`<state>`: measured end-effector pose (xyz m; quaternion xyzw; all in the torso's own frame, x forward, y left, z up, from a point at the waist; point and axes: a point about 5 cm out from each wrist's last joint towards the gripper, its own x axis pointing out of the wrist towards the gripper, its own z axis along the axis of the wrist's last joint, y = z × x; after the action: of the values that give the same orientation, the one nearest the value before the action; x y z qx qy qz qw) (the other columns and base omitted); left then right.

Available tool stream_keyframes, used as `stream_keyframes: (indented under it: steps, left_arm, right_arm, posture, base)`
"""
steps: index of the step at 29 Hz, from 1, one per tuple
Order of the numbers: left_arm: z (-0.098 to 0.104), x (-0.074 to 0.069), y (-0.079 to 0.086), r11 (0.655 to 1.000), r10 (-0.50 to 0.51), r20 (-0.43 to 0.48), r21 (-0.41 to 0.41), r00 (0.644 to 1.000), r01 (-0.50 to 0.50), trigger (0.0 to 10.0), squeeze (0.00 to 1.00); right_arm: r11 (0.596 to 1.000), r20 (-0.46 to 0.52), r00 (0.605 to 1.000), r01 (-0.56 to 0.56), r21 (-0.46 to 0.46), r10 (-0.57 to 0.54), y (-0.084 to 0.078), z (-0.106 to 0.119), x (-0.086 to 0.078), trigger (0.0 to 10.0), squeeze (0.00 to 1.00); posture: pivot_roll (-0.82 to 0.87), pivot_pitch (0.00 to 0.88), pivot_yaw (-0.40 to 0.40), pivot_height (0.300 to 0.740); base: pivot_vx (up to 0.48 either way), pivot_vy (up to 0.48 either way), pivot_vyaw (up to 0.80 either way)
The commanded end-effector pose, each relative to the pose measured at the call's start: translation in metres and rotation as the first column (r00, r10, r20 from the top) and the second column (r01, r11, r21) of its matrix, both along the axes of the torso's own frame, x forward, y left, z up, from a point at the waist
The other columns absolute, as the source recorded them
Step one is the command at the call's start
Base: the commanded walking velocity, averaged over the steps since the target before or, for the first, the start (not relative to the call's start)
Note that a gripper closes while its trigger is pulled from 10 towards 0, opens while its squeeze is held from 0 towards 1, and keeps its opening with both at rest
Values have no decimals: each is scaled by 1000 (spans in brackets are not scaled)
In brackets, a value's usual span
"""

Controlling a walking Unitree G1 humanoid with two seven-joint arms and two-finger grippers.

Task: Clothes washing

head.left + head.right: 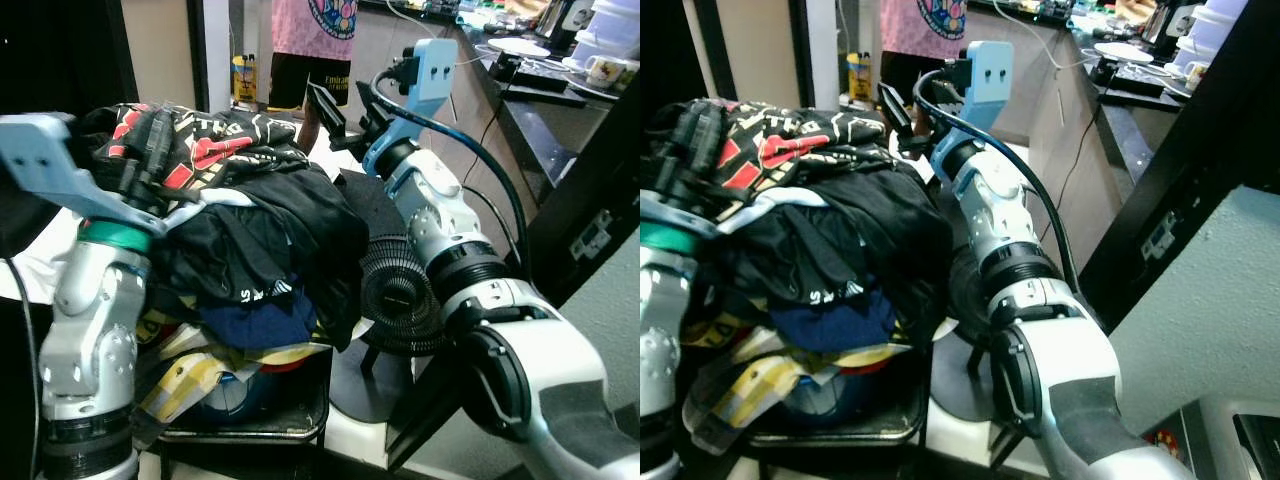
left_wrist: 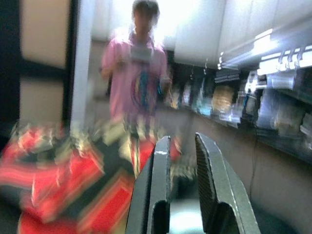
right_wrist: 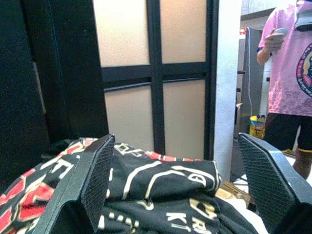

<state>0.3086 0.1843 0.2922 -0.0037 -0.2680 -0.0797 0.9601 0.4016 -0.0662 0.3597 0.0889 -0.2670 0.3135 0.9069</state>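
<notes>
Clothes (image 1: 250,240) are heaped high in a dark basket (image 1: 300,415) just in front of the robot, spilling over its rim, with a yellow checked piece (image 1: 190,385) hanging low and a black garment printed in red and cream (image 1: 205,140) on top. The left gripper (image 1: 150,150) moves by the near left side of the heap, its fingers (image 2: 158,185) a narrow gap apart, close to the printed cloth. The right gripper (image 1: 345,105) reaches past the heap's far right edge, its fingers (image 3: 97,170) spread wide to the right of the printed garment, not touching it. A black fan (image 1: 400,290) stands just beside the basket under the right arm. Farther right runs a dark counter (image 1: 540,110) holding dishes (image 1: 520,47). Beyond the heap stands a person in a pink shirt (image 3: 292,63), with open floor between.
</notes>
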Motion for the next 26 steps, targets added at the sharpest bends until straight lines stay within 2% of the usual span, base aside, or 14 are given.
stream_keyframes:
  steps: [1, 2, 5, 8, 9, 10, 13, 14, 17, 18, 20, 26]
  left_arm:
    - [-27, 10, 11, 985, 144, -153, 112, 978, -127, 10000, 0]
    - [-32, 11, 16, 984, 165, -175, 90, 971, -151, 10000, 0]
    - [-32, 11, 20, 986, 166, -176, 53, 970, -159, 10000, 0]
    - [-26, 10, 25, 990, 138, -136, 32, 981, -135, 10000, 0]
    - [-25, 10, 26, 991, 133, -131, 35, 982, -129, 10000, 0]
    - [-25, 10, 28, 993, 121, -142, 11, 982, -120, 10000, 0]
    - [-26, 10, 30, 993, 114, -152, -6, 982, -116, 10000, 0]
    - [-28, 12, 30, 993, 110, -170, -12, 979, -113, 10000, 0]
    - [-30, 15, 29, 993, 115, -196, 1, 974, -117, 10000, 0]
    - [-30, 17, 26, 992, 123, -200, 34, 972, -119, 10000, 0]
    - [-26, 19, 23, 992, 125, -190, 48, 974, -118, 10000, 0]
    - [-27, 17, 28, 992, 127, -174, 27, 976, -125, 10000, 0]
  right_arm:
    - [999, -2, 999, 54, 0, -54, -13, -10, 2, 10000, 0]
    - [996, -15, 996, 84, 22, -83, -20, -16, 3, 10000, 0]
    - [993, -26, 994, 108, 38, -107, -26, -22, 3, 10000, 0]
    - [984, -42, 986, 164, 74, -162, -42, -36, 3, 10000, 0]
    - [982, -43, 985, 169, 80, -166, -44, -37, 2, 10000, 0]
    - [980, -43, 984, 177, 93, -173, -44, -38, 2, 10000, 0]
    - [978, -44, 983, 181, 102, -177, -44, -39, 1, 10000, 0]
    - [976, -45, 982, 185, 115, -181, -44, -40, 0, 10000, 0]
    - [973, -61, 983, 182, 138, -175, -45, -43, -1, 10000, 0]
    - [971, -81, 984, 170, 168, -159, -46, -44, -2, 10000, 0]
    - [967, -92, 987, 151, 206, -134, -45, -43, -6, 10000, 0]
    - [964, -86, 987, 154, 217, -138, -46, -44, -10, 10000, 0]
  posture:
    - [9, 35, -61, 740]
    - [19, 26, -33, 740]
    - [19, 26, -33, 740]
    - [56, 4, 47, 740]
    - [56, 4, 47, 740]
    - [62, 0, 100, 740]
    - [62, 0, 100, 740]
    - [65, 0, 129, 740]
    - [72, 0, 140, 740]
    - [76, 0, 139, 740]
    - [77, 0, 132, 740]
    - [63, 0, 108, 740]
  base:
    - [0, 0, 0]
    - [0, 0, 0]
    - [0, 0, 0]
    - [0, 0, 0]
    - [0, 0, 0]
    - [0, 0, 0]
    - [0, 0, 0]
    - [0, 0, 0]
    - [0, 0, 0]
    - [0, 0, 0]
    - [0, 0, 0]
    - [0, 0, 0]
